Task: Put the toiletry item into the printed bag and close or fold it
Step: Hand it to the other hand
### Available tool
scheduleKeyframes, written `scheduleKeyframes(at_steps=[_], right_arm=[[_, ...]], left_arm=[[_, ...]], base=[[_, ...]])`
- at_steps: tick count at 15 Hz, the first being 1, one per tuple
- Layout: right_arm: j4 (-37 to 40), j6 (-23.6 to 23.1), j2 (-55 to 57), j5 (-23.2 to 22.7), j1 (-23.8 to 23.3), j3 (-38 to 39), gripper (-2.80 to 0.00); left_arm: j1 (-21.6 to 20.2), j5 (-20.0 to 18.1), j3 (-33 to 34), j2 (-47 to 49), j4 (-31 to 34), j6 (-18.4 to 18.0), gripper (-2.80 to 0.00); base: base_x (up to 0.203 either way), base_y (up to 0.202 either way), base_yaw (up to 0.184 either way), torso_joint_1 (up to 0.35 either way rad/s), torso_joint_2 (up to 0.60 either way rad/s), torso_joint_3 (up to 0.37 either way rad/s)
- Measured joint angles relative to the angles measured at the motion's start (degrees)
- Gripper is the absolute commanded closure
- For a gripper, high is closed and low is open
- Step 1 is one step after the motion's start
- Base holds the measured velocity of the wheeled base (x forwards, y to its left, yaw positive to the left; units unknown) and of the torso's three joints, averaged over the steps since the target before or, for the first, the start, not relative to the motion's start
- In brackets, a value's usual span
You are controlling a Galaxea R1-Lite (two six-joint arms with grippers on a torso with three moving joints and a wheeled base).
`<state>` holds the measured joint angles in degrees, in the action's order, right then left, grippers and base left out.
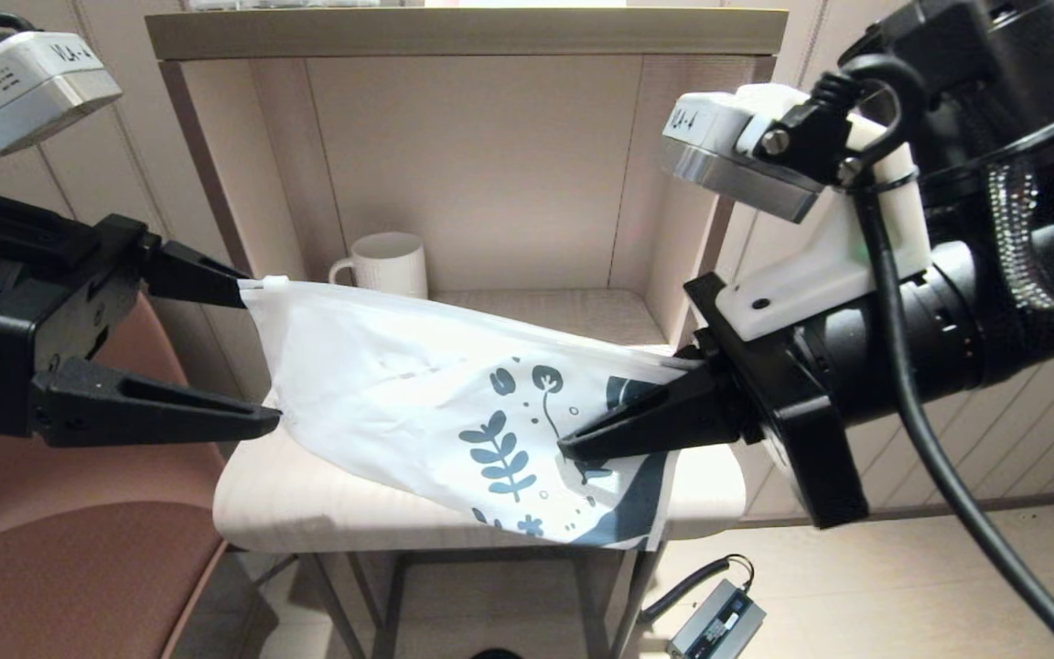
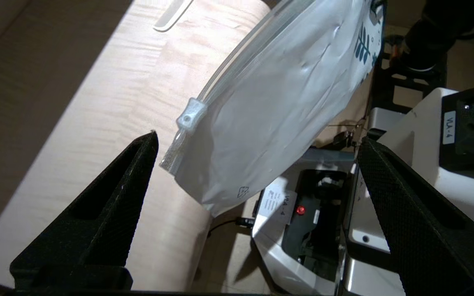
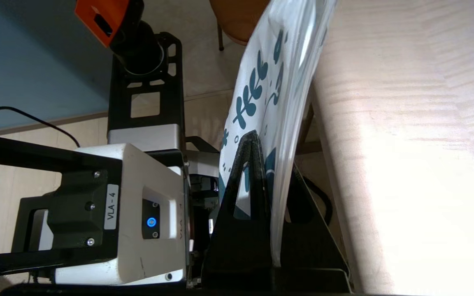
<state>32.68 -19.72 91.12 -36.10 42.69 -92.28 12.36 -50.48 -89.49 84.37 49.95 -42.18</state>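
Observation:
The printed bag (image 1: pixel 417 394) hangs stretched above the small table (image 1: pixel 307 513), white with teal leaf prints at its right end. My right gripper (image 1: pixel 575 447) is shut on that printed end; in the right wrist view the film (image 3: pixel 261 82) runs between the closed fingers (image 3: pixel 250 164). My left gripper (image 1: pixel 260 357) is open at the bag's plain zipper end, its upper fingertip beside the slider (image 1: pixel 273 282). The left wrist view shows the slider (image 2: pixel 190 114) and the bag corner between my spread fingers (image 2: pixel 138 164). A flat off-white rounded end, apparently the comb (image 2: pixel 171 16), lies on the table beyond the bag.
A white ribbed mug (image 1: pixel 385 264) stands at the back of the shelf recess, behind the bag. Side walls (image 1: pixel 234 201) and a top board enclose the recess. A brown chair (image 1: pixel 79 567) is at the left, and a power brick (image 1: pixel 717 624) lies on the floor.

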Motion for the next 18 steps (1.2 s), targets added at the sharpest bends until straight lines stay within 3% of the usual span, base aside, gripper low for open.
scheduleKeyframes(at_steps=[18], right_arm=[[0.26,-0.11,-1.63,0.1,2.51,0.33,0.0]], left_arm=[[2.81,-3.35,1.78,1.62,-0.9,0.34,-2.8]], base=[[0.0,0.0,0.0,0.0,0.0,0.0]])
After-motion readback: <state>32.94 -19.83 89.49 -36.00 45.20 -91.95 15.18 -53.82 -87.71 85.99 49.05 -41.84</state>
